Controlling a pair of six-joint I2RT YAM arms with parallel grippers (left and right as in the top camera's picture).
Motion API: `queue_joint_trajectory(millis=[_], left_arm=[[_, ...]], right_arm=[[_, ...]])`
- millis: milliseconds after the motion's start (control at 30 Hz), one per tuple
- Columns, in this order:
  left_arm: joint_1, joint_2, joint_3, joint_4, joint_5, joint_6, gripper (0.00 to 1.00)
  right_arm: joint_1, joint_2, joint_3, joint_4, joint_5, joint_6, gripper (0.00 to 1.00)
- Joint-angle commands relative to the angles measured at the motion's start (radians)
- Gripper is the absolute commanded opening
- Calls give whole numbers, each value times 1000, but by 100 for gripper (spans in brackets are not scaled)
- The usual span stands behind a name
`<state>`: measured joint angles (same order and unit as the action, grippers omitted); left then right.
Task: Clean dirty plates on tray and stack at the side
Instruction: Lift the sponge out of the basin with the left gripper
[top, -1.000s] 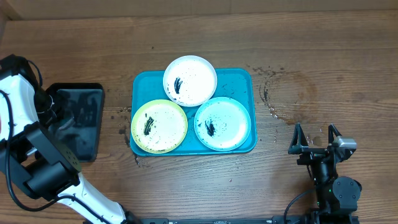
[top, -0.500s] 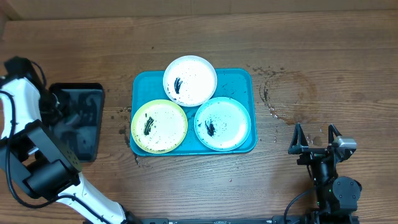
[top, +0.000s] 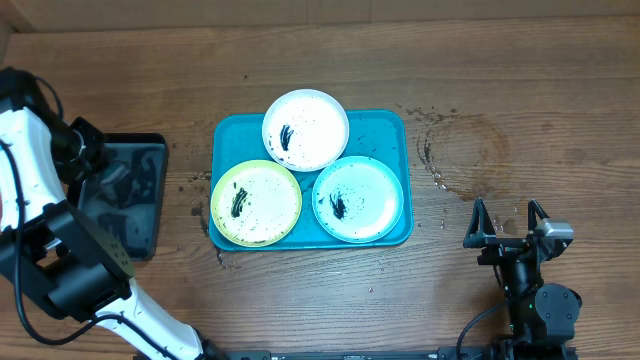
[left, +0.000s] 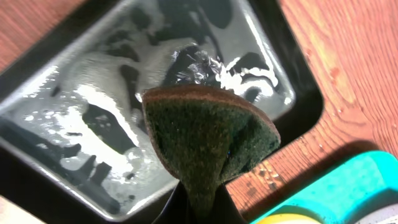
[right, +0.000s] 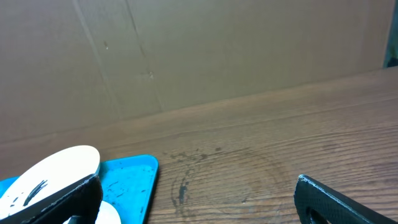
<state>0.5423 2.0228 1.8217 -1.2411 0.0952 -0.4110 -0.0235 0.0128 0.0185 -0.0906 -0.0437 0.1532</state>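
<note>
Item 1. Large turquoise-blue rectangular plastic tray (top: 390, 125) with rounded corners and a raised rim, at the middle of the brown wooden table (top: 520, 70).

Item 2. Small round white plastic plate (top: 306, 130), black smear and specks. It lay at the tray's far edge, overlapping the rim.

Item 3. Small round pale yellow-green plastic plate (top: 256, 203), smeared likewise, at the tray's near left corner, overhanging the rim.

Item 4. Small round light blue plastic plate (top: 357, 199), smeared likewise, at the near right, just beside item 3. None were stacked.

Item 5. Smaller black rectangular tray (left: 56, 81), left of the turquoise one and apart from it. Its floor was wet and glistening.

Item 6. Dark green scouring sponge (left: 208, 137) with a brown edge, folded, over the black tray. Contact with it could not be told.

Item 7. Left gripper (left: 196, 208), pinched tight on the sponge's lower fold.

Item 8. Right gripper (top: 506, 210), fingers spread wide and holding nothing, at the table's near right, well apart from the plates.

Item 9. Black specks (top: 432, 150) on the wood just right of the turquoise tray.
</note>
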Motion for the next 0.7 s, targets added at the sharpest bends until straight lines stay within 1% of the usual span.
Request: queue_joint_trajectory(millis=[0,100,333,500,667], left_arm=[[-51,-1,-67,46,23,-38,4],[-81,1,-106,79,20,-39,4],[-113,1,-110,72,11,-38,4],[-113,1,-113,51,-106,-38,4],[-113,1,-120,38,-101,-38,4]], right_arm=[[8,-7,-10,7,13,-5,100],[8,-7,-10,7,13,-5,100],[8,-7,-10,7,13,-5,100],[8,-7,-10,7,13,-5,100],[8,-7,-10,7,13,-5,100]])
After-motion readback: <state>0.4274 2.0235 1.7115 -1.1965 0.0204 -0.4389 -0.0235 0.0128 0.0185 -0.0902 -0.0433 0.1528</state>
